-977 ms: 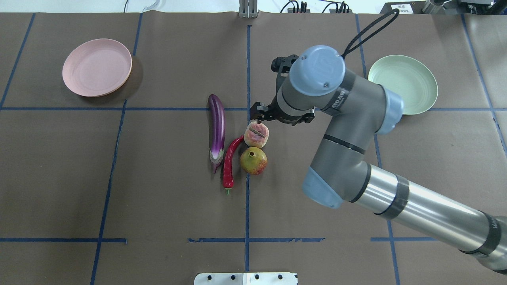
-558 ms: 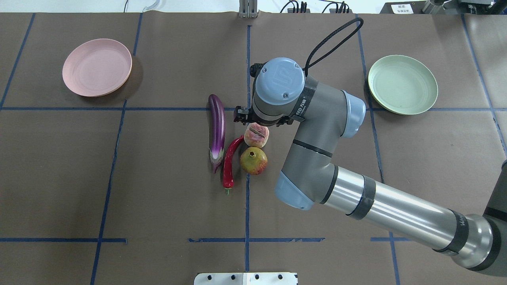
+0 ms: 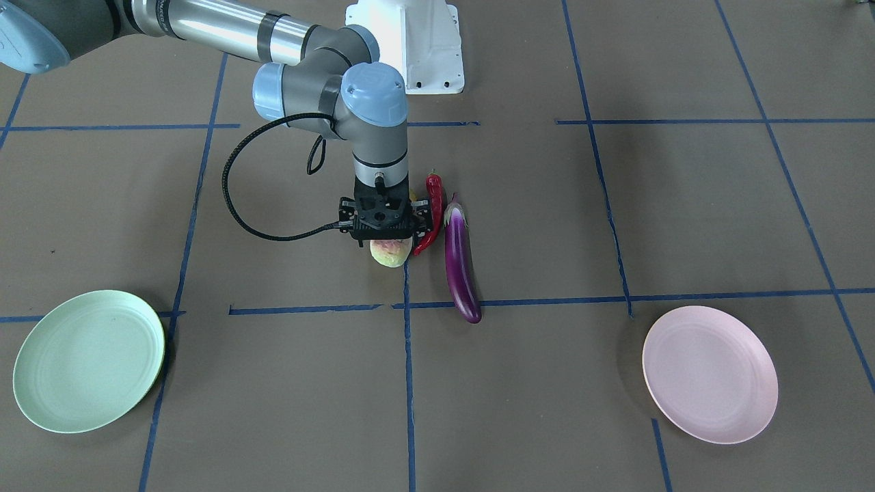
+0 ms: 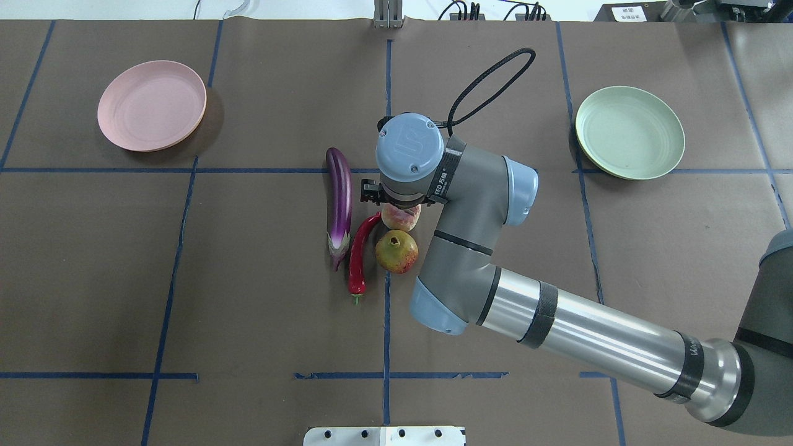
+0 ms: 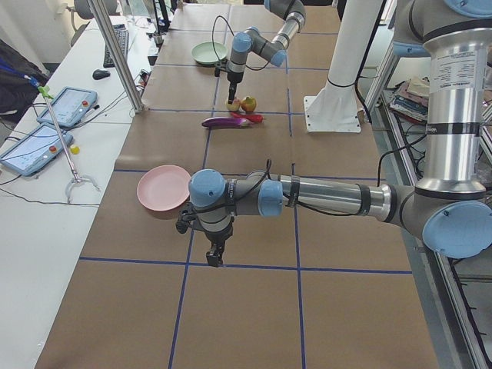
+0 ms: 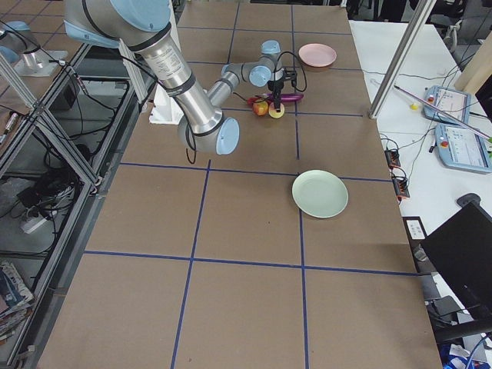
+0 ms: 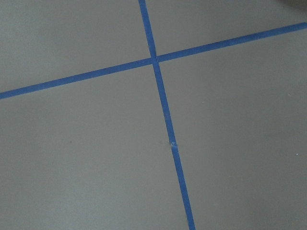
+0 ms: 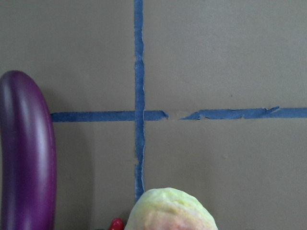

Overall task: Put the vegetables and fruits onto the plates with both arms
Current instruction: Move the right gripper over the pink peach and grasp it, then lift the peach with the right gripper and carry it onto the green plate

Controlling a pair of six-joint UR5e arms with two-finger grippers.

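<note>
The pale pink-green fruit (image 3: 390, 253) lies at the table's middle and shows at the bottom of the right wrist view (image 8: 172, 211). My right gripper (image 3: 388, 238) hangs straight down over it, close above, and looks open. The yellow-green and red fruit (image 4: 396, 251), the red chili pepper (image 4: 359, 254) and the purple eggplant (image 4: 339, 198) lie beside it. The pink plate (image 4: 152, 105) and the mint green plate (image 4: 630, 132) are empty. My left gripper (image 5: 214, 257) shows only in the exterior left view, well above bare table near the pink plate. I cannot tell if it is open or shut.
The white base (image 3: 410, 41) stands at the robot's edge of the table. A black cable loop (image 4: 489, 80) sticks out from my right wrist. Blue tape lines (image 7: 163, 105) cross the brown table cover. Tablets (image 5: 65, 108) lie on a side table.
My right arm has moved a little left and come down over the pale pink-green fruit, now covering most of it from above. The fruits and vegetables have not moved.
</note>
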